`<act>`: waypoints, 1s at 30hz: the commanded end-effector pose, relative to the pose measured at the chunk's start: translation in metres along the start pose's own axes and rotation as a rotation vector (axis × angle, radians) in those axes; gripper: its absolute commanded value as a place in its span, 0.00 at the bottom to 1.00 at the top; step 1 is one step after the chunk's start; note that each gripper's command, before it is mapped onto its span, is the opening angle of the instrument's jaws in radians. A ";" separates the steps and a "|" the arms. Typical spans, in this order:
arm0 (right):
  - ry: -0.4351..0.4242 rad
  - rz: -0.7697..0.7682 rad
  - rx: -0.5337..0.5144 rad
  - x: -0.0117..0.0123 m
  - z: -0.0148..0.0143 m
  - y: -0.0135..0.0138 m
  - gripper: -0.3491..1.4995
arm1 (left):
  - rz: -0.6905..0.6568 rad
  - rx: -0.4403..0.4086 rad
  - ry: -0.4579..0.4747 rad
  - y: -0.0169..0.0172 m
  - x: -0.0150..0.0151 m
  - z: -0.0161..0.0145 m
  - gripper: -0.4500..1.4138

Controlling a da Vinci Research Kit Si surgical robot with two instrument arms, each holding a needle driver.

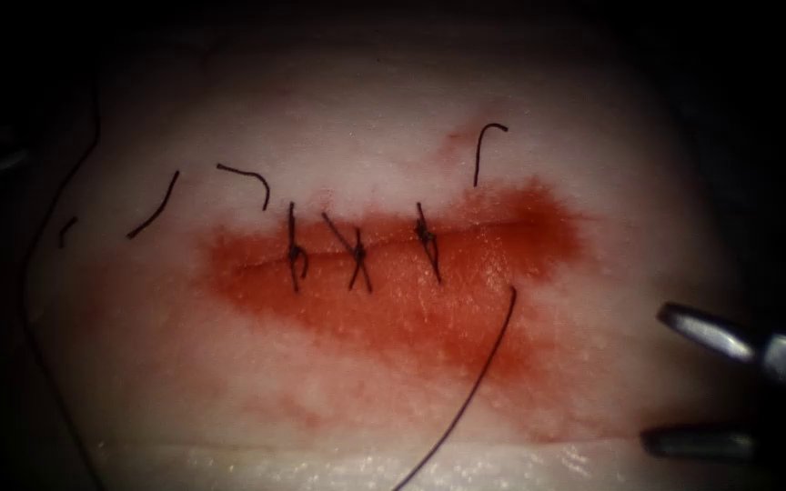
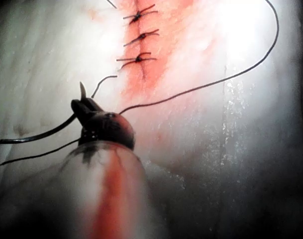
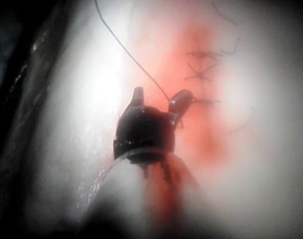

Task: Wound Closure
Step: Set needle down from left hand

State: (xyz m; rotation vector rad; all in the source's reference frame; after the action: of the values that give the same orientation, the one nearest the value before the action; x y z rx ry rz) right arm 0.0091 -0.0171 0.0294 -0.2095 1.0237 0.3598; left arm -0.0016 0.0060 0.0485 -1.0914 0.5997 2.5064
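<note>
**Tissue** (image 1: 393,100): one pale slab. A cut (image 1: 502,225) runs left to right across its middle.

**Red fluid** (image 1: 411,318): one stain, spread along the cut and wider on its near side.

**Stitches** (image 1: 357,259): three dark knotted stitches cross the left and middle parts of the cut. The right end of the cut carries none.

**Cut ends of thread** (image 1: 154,207): four short loose pieces lie on the tissue beyond the cut. Three are at far left and one hooked piece is at far right.

**Thread** (image 1: 479,373): one long dark line. Its end rests on the red fluid just near of the cut, right of the third stitch, and it runs from there to the near edge of the tissue.

**Dark strand** (image 1: 25,300): one, trailing down the left margin of the tissue.

**Left hand** (image 2: 84,105): clenched on the needle (image 2: 37,135). It grips close behind the point, which stands up past the fingers. The rest of the curve sweeps away to the side and thread loops back from its tail. The needle is held over pale tissue off the end of the stitched row and is not in the tissue.

**Right hand** (image 1: 657,377): at near right, well apart from the cut. Its fingers are spread wide and it grasps nothing.
</note>
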 end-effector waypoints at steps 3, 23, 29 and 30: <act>0.007 0.042 0.000 -0.0014 0.0038 0.0026 0.78 | -0.004 -0.004 0.011 0.0000 0.0001 0.0014 0.00; 0.020 0.161 -0.033 -0.0038 0.0069 0.0017 0.35 | -0.031 -0.113 0.052 0.0041 -0.0001 0.0140 0.00; 0.021 0.165 -0.035 -0.0038 0.0070 0.0014 0.30 | -0.035 -0.149 0.034 0.0056 -0.0010 0.0182 0.00; 0.021 0.165 -0.035 -0.0038 0.0070 0.0014 0.30 | -0.042 -0.155 0.031 0.0057 -0.0012 0.0191 0.00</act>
State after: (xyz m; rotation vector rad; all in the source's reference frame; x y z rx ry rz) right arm 0.0116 -0.0139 0.0357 -0.1623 1.0563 0.5278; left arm -0.0149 0.0107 0.0624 -1.1805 0.3862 2.5422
